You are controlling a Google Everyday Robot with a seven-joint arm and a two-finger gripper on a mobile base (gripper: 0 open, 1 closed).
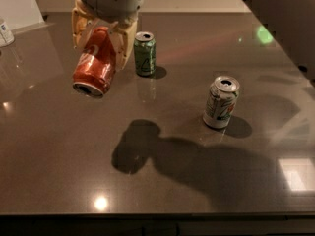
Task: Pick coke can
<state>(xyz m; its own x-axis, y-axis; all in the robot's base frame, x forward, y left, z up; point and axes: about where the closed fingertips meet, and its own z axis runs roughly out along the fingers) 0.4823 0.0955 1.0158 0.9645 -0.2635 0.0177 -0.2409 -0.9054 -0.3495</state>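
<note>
The coke can (95,63) is red-orange with white script and a silver end. It hangs tilted, bottom end toward me, well above the dark table (59,156). My gripper (101,36) is at the upper left of the view, its cream fingers (125,38) shut on the can's upper part. The can's shadow lies on the table below and to the right.
A dark green can (145,53) stands upright just right of the gripper. A white-silver can with green markings (221,102) stands at the right middle. A small white object (5,32) sits at the far left edge. The table's front edge runs along the bottom.
</note>
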